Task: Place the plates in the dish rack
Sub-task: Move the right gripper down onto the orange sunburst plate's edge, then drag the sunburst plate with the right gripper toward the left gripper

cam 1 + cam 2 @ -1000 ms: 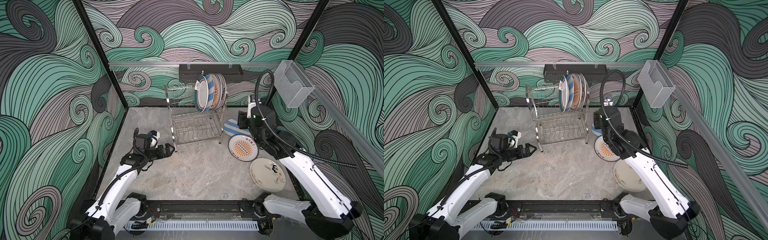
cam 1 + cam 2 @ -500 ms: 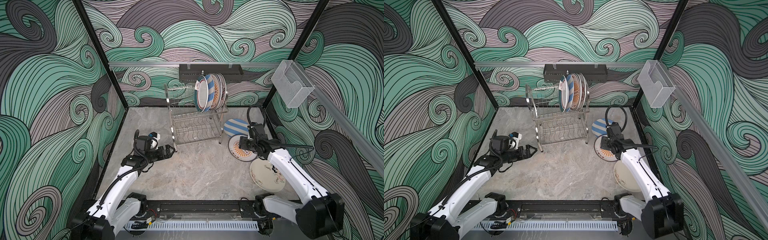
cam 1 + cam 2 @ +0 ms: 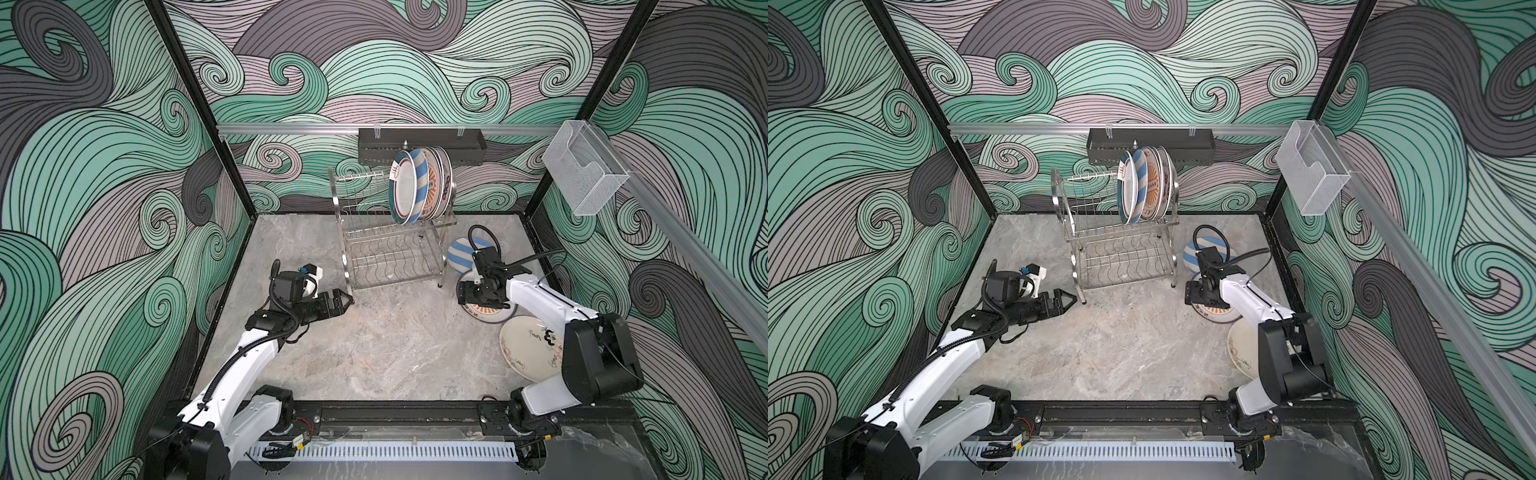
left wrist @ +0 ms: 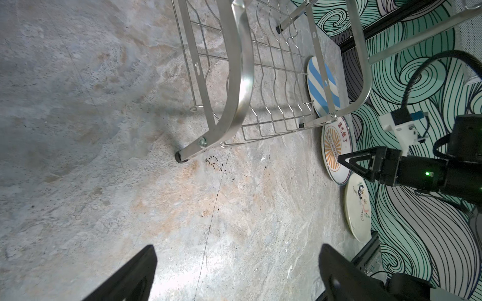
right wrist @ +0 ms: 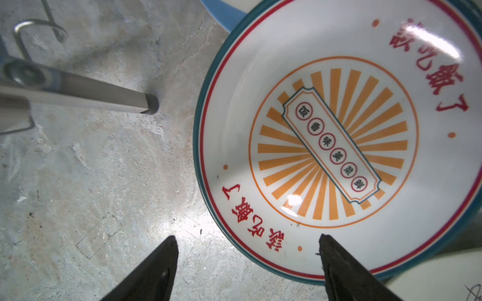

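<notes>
Orange-sunburst plate (image 5: 331, 146) lies flat, rim between wide-spread fingers of the right hand (image 5: 247, 237).

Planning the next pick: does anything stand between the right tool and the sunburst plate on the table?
Nothing visible does. The right tool, open, hangs directly above the sunburst plate, its jaws straddling the near rim.

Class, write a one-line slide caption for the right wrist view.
Right gripper, jaws open, over the rim of the sunburst plate, beside a leg of the dish rack.
</notes>
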Controlling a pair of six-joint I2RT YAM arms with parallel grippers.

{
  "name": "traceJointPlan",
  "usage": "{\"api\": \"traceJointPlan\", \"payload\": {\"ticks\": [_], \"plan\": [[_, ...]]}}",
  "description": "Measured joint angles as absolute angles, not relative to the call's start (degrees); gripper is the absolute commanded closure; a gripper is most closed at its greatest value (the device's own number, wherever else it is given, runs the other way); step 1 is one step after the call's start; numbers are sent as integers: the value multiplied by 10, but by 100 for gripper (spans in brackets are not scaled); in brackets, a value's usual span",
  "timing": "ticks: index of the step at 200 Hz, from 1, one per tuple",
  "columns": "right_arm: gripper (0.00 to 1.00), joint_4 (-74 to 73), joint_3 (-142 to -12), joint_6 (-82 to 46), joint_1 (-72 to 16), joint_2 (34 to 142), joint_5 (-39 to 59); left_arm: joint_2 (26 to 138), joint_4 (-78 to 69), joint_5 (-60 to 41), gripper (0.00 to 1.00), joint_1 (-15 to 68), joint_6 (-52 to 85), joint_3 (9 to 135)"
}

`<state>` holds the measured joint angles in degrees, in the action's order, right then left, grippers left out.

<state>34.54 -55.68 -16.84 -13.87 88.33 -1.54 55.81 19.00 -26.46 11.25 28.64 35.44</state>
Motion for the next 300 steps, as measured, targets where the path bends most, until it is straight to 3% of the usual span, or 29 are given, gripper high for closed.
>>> {"api": "traceJointPlan", "payload": {"ticks": [86, 159, 246, 300], "plan": [[11, 319, -578, -161, -139, 970, 36, 541, 184, -264, 1, 112, 290, 346], [10, 272, -533, -166, -147, 945, 85, 544, 183, -265, 1, 112, 290, 346], [9, 219, -492, -201, -218, 920, 128, 550, 183, -267, 1, 112, 290, 346], [9, 158, -440, -263, -319, 883, 154, 550, 182, -270, 2, 112, 291, 346]]}}
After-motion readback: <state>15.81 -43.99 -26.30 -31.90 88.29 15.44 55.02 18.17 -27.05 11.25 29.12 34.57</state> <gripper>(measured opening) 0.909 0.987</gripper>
